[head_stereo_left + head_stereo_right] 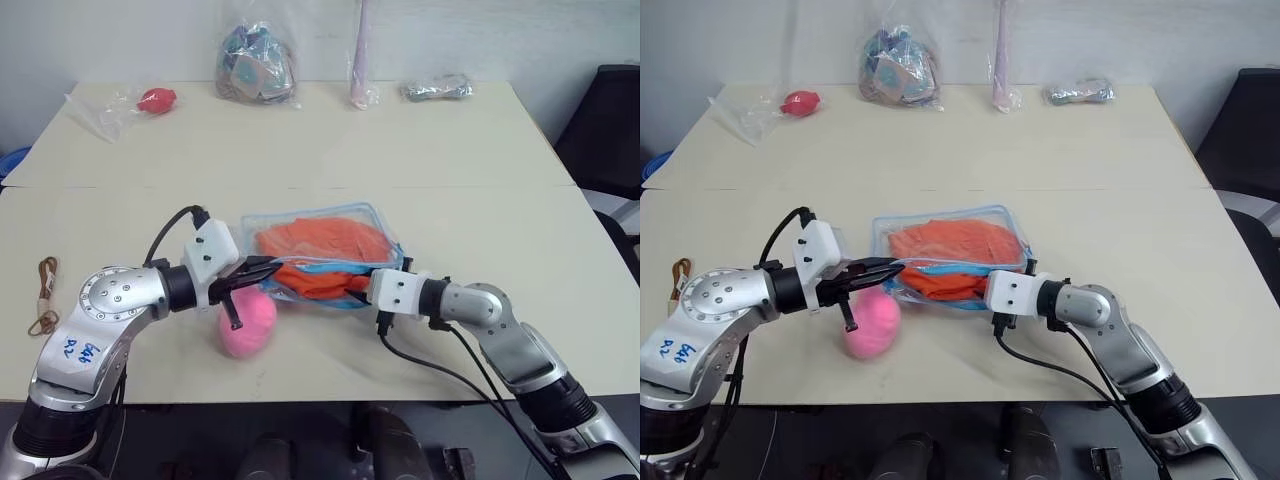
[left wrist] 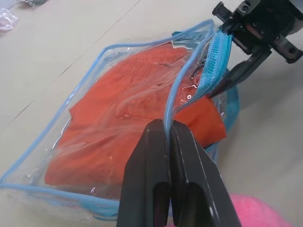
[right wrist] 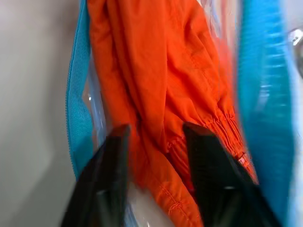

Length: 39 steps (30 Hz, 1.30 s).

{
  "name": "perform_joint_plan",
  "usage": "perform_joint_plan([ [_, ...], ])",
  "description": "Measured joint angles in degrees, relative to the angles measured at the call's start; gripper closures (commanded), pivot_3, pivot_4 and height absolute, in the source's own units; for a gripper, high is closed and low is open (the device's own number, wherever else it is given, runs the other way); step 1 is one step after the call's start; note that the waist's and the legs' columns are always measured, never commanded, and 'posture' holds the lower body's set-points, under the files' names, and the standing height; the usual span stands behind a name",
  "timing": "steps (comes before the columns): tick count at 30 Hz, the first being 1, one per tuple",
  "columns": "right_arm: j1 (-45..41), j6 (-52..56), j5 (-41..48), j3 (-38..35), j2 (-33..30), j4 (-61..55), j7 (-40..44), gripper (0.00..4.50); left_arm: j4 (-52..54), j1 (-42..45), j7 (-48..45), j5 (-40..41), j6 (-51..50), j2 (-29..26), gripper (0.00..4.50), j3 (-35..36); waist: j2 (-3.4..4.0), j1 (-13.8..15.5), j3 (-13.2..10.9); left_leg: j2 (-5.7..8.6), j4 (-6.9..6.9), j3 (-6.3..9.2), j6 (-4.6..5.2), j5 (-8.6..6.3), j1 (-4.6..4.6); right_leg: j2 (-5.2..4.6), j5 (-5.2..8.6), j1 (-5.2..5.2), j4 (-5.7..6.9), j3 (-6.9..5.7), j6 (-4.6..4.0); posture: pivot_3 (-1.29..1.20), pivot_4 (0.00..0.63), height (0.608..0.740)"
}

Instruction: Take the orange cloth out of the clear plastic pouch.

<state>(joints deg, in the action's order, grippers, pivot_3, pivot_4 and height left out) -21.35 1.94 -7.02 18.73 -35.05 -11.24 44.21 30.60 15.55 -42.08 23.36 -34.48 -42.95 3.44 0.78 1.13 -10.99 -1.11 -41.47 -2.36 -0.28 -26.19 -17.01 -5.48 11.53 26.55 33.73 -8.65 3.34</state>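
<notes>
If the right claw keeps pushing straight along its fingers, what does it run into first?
Most likely the orange cloth: the right claw is already inside the clear plastic pouch, fingers straddling a fold.

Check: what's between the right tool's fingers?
A fold of the orange cloth sits between the right tool's parted fingers, inside the open mouth of the clear plastic pouch, as the right wrist view shows.

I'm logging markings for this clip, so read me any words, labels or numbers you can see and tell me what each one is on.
Blue handwriting on the left arm's silver shoulder housing: not clearly legible.
No readable text on the clear plastic pouch, the orange cloth or the bags at the table's far edge.
</notes>
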Motion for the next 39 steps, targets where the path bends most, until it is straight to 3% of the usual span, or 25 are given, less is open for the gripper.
perform_joint_plan([
  [4,0.51,-2.61,-1.94,0.10,-0.03,0.10,0.06,0.50,0.08,0.00,-0.03,0.00,0.00,-0.15,4.50,-0.01,0.00,-0.13,0.00,0.00,0.00,-0.01,0.00,0.00,0.00,0.00,0.00,0.00,0.00,0.01,0.00,0.00,0.150,0.740],
  [24,-5.51,-16.40,-18.10,4.64,3.31,8.43,-7.12,0.50,0.54,0.00,0.14,0.02,-0.55,-0.15,4.50,-0.31,-0.01,-1.37,0.02,-0.03,0.01,0.02,-0.01,0.00,0.03,0.00,0.00,-0.02,0.02,0.02,0.00,0.00,0.150,0.740],
  [36,-15.71,-20.70,-32.27,10.42,8.29,21.77,-19.65,0.50,0.55,0.42,0.68,0.03,-1.23,0.06,4.50,-1.35,-0.09,-1.54,0.09,-0.03,0.01,-0.01,-0.04,0.02,0.31,-0.01,0.01,-0.20,0.08,0.24,-0.02,0.00,0.150,0.740],
  [39,-15.85,-20.70,-32.05,10.37,8.92,23.05,-19.86,1.04,0.54,0.94,0.69,0.02,-1.24,0.06,4.50,-1.55,-0.12,-1.51,0.11,-0.03,0.03,-0.01,-0.04,0.02,0.61,-0.01,0.02,-0.30,0.08,0.51,-0.02,0.00,0.150,0.740],
])
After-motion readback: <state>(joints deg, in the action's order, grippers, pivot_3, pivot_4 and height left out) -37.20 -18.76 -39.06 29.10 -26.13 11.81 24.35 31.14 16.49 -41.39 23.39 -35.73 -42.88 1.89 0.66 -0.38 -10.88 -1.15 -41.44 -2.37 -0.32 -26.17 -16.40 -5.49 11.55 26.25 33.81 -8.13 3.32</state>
